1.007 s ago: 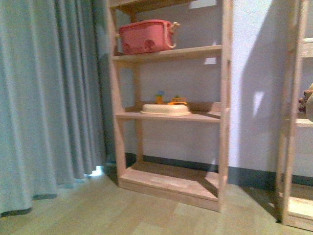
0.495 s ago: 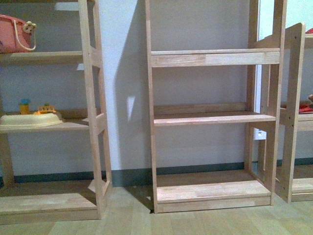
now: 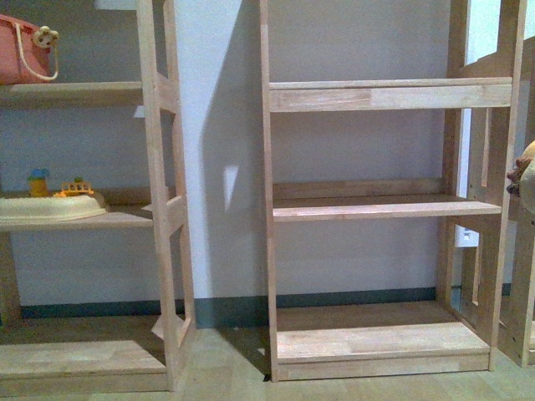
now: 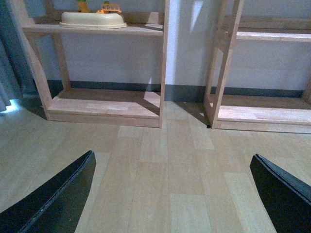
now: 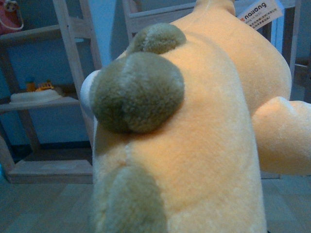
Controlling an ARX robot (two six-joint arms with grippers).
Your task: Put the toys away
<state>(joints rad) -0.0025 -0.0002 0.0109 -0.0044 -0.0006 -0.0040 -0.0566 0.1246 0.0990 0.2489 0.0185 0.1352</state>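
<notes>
The plush animal (image 5: 204, 141), fuzzy orange-yellow with darker olive-green feet and a white label, fills the right wrist view; my right gripper is shut on it, its fingers hidden behind the fabric. A small edge of the plush animal (image 3: 527, 175) shows at the far right of the front view, beside the wooden shelf unit (image 3: 384, 209). My left gripper (image 4: 180, 194) is open above bare floor, with its dark fingers (image 4: 58, 199) wide apart and nothing between them.
Two wooden shelf units stand against the wall. The left one (image 3: 159, 209) holds a pink basket (image 3: 21, 54) up top and a cream tray (image 3: 50, 206) with small toys. A third shelf frame (image 3: 522, 276) stands at the right edge. Wooden floor (image 4: 170, 160) lies in front.
The front view has swung right from the curtain and left shelf to the middle shelf unit, then shifted slightly left. The plush edge is still in view at the right.
</notes>
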